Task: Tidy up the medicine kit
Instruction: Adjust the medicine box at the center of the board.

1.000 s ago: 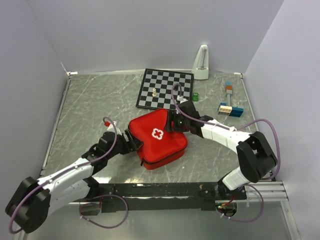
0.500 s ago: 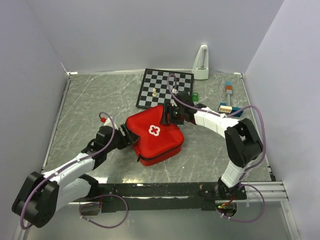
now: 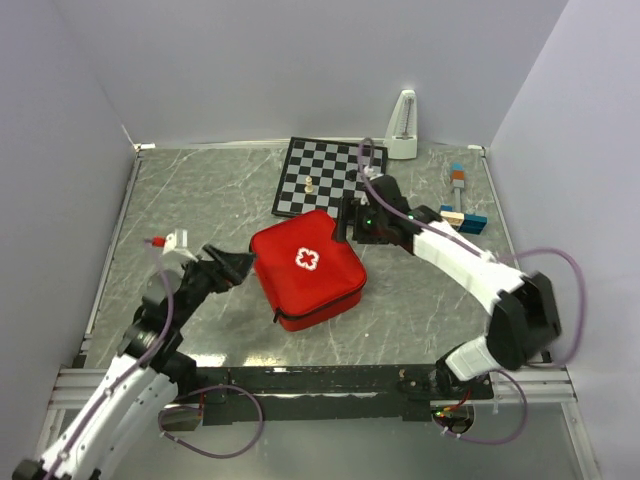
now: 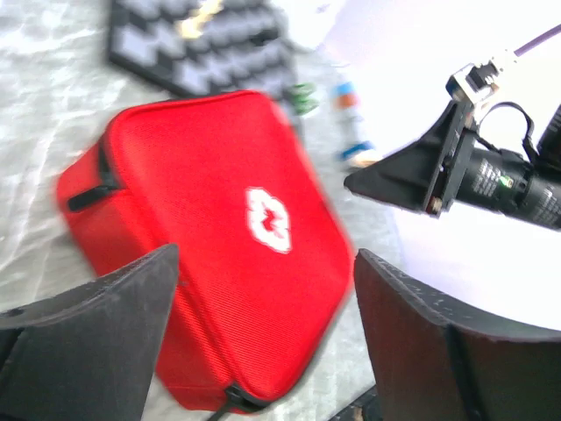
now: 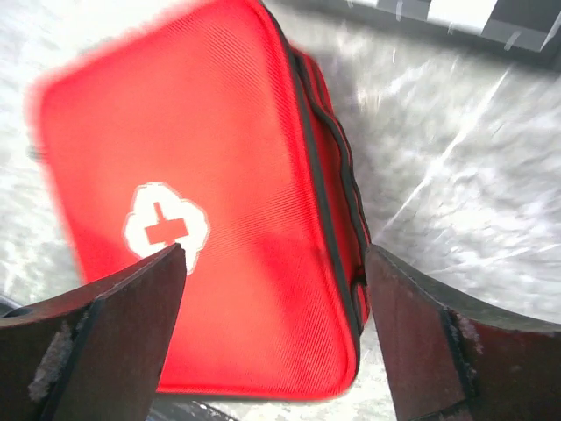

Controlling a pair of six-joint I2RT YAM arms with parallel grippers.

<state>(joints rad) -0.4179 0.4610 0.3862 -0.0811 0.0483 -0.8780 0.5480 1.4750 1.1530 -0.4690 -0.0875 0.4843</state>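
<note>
While medicine kit [image 3: 305, 267] lies zipped, contents hidden, left end effector [image 3: 234, 264], right end effector [image 3: 346, 222] gape

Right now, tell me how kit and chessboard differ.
The kit is red with a white cross; the chessboard is black-and-white checked. The kit is padded and thick; the chessboard lies flat. The chessboard carries a pale piece; the kit carries nothing. Both lie askew on the table.

Even bright light overhead; both wrist views smeared by blur.
</note>
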